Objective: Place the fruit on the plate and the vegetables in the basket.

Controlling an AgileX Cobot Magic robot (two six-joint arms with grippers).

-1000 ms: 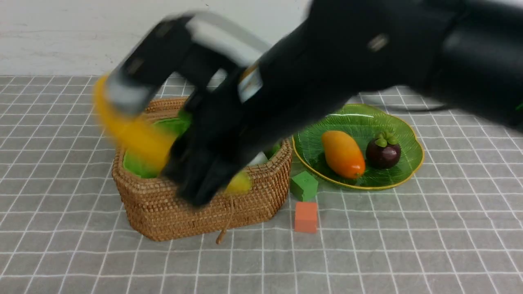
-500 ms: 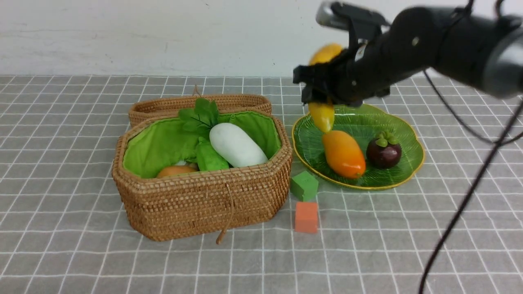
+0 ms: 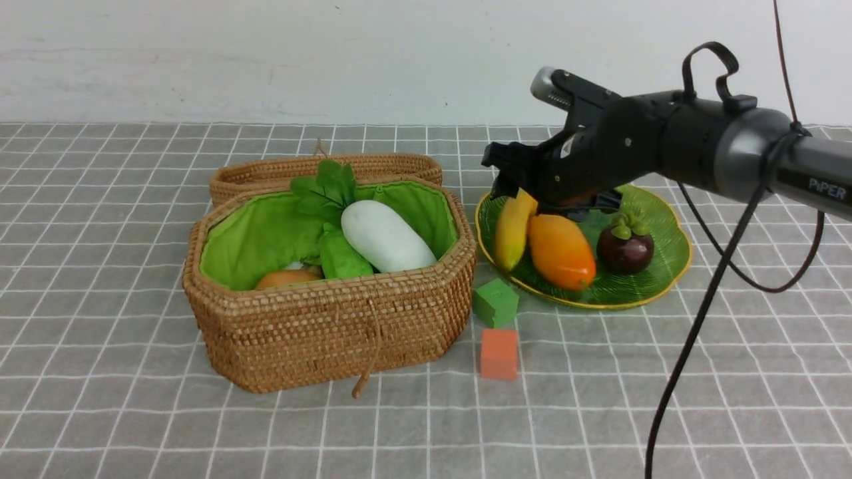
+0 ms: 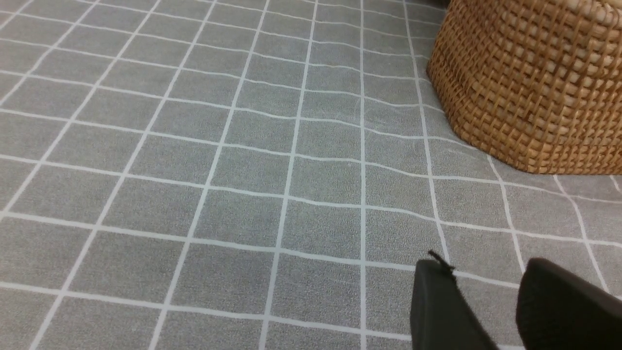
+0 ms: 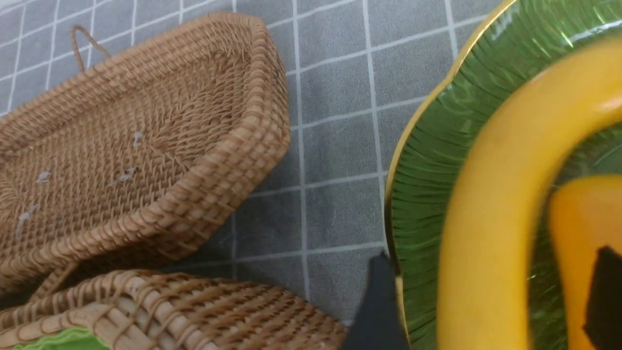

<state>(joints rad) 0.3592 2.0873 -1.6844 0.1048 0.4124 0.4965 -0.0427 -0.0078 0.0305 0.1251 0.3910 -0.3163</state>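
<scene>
The banana [image 3: 514, 229] is laid on the green plate [image 3: 665, 266] beside the mango [image 3: 560, 251] and mangosteen [image 3: 624, 247], with the right gripper [image 3: 526, 196] spread around it. Radish [image 3: 386, 236], gourd [image 3: 343, 256] and potato [image 3: 287, 278] are seen in the basket [image 3: 319, 332]. Little is judged left beyond withdrawal.

We see the grey checked surface [image 3: 133, 412] carrying the basket [image 3: 326, 332], with its lid [image 3: 266, 171] behind, the plate [image 3: 665, 266] beside, and the green cube [image 3: 495, 303] and orange cube [image 3: 498, 353] near its corner.
</scene>
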